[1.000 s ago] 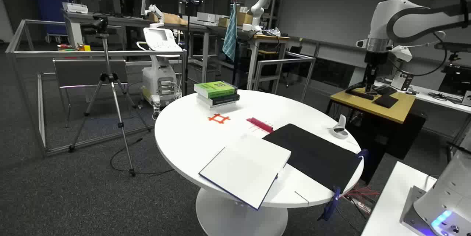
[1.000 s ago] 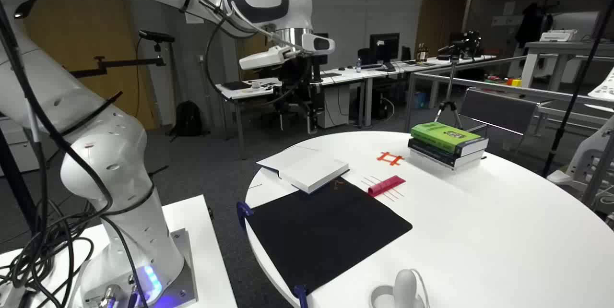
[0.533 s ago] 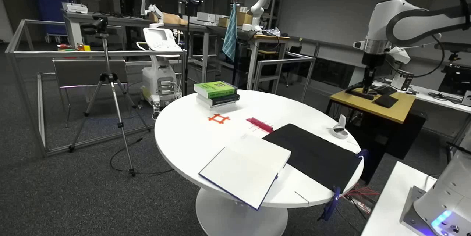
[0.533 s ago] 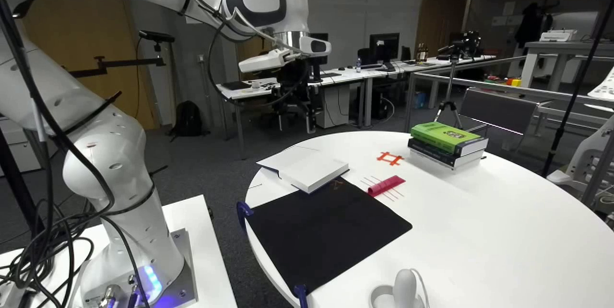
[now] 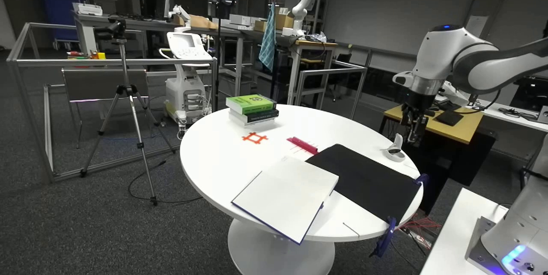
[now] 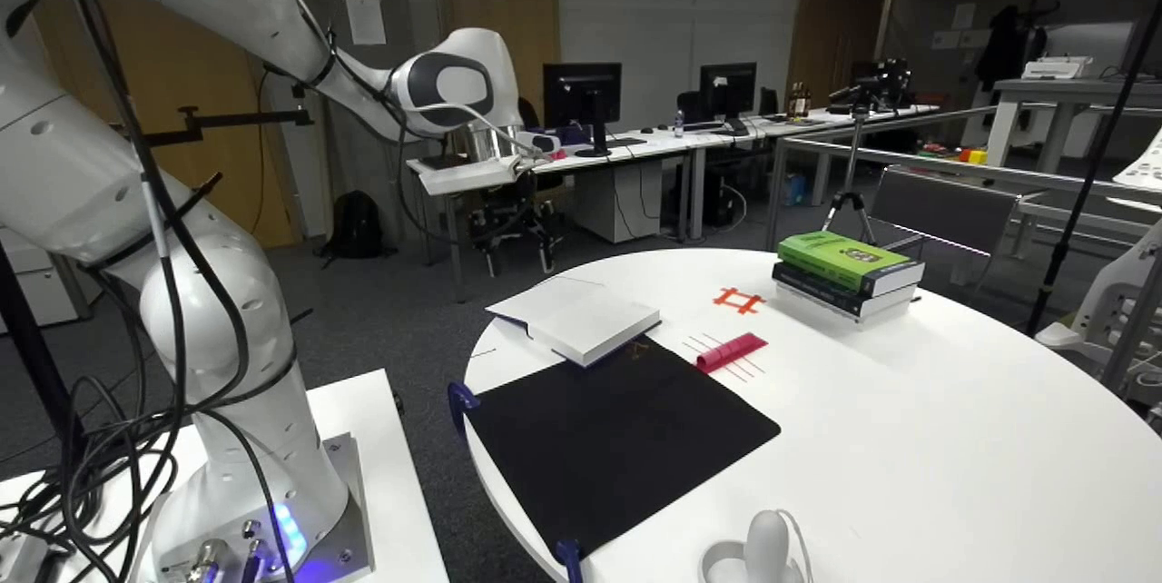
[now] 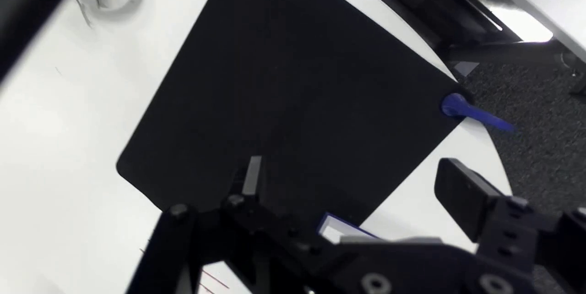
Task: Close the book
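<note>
From left to right in an exterior view, we see the gripper (image 6: 520,265), whose jaws stand wide apart and hold nothing; the book (image 6: 592,323), which lies open on the table (image 6: 890,438), one corner over the mat (image 6: 626,438); and a stack of books (image 6: 848,277).

No text is legible. Fine print marks the green book (image 5: 250,104), near the edge of the bench (image 5: 214,150), and the spine of the black book (image 5: 262,115) directly beneath it; both too small to read.
</note>
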Available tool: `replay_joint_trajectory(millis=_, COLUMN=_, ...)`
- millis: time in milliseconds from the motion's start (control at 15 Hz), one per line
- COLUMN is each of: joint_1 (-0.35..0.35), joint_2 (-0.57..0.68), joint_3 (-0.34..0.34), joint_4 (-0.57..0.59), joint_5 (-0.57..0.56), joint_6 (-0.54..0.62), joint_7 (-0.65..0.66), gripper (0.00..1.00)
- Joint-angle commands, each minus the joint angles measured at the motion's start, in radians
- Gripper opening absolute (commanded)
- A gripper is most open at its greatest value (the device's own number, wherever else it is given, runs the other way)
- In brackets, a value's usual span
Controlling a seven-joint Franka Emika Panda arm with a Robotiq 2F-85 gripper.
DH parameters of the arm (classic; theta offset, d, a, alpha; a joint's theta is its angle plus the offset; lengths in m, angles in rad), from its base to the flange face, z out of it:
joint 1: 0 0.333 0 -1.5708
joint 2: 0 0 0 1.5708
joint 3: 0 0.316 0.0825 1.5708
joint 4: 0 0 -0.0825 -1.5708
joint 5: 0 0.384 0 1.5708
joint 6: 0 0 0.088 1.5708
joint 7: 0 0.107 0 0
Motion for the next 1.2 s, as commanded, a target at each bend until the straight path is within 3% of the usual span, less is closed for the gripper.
replay_joint_trajectory(millis=0, joint_1=0.083, joint_2=-0.013, joint_3=0.034, joint_4=-0.08, joint_5=0.014, joint_6=0.098, joint_7=-0.076, gripper=1.0)
replay_joint_trajectory(millis=533, joint_1=0.243, joint_2=0.137, joint_3=0.168, joint_4=-0.005, joint_5=0.008, joint_6=0.074, joint_7=-0.147, gripper=1.0)
replay_joint_trajectory(millis=1000, joint_1=0.265, joint_2=0.278, joint_3=0.23, joint_4=0.155, joint_5=0.045, joint_6=-0.002, joint_7=-0.171, gripper=1.0)
replay_joint_trajectory(millis=1067, joint_1=0.252, joint_2=0.232, joint_3=0.239, joint_4=0.09, joint_5=0.015, joint_6=0.053, joint_7=-0.122, gripper=1.0)
replay_joint_trajectory(millis=1133, joint_1=0.251, joint_2=0.245, joint_3=0.242, joint_4=0.103, joint_5=0.017, joint_6=0.047, joint_7=-0.124, gripper=1.0)
